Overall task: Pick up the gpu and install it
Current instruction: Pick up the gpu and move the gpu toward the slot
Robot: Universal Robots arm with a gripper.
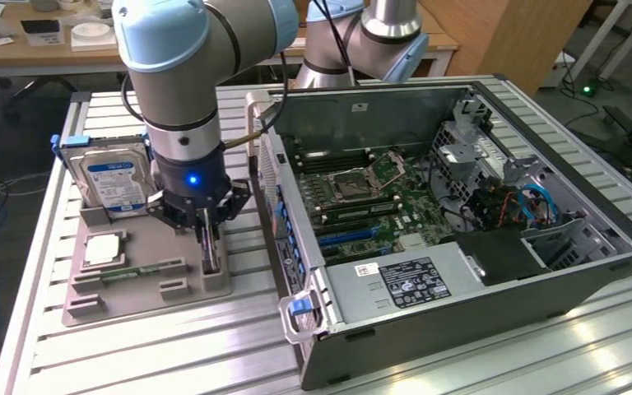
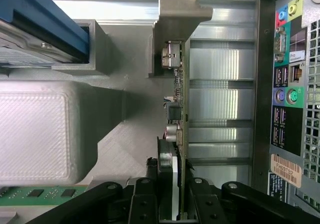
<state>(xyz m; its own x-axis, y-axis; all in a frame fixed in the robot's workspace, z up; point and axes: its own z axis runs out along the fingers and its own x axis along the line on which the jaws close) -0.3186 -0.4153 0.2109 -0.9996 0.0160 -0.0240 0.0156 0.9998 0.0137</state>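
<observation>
The gpu (image 1: 211, 257) is a thin dark card standing on edge in a slot of the grey holder tray (image 1: 184, 290), just beside the open computer case (image 1: 579, 271). My gripper (image 1: 208, 237) reaches straight down over it, one finger on each face. In the wrist view the gpu (image 2: 183, 99) runs edge-on, its pale metal bracket at the far end. My gripper (image 2: 181, 171) sits at the card's near end, and its black fingers (image 2: 167, 166) press against both sides. The card still rests in its slot.
On the same tray stand a silver hard drive (image 1: 113, 183) with a blue-white label, a processor chip (image 1: 103, 248) and a green memory stick (image 1: 135, 271). The case lies open with the motherboard (image 1: 371, 197) exposed. Its rear port panel (image 2: 290, 84) is close to the card.
</observation>
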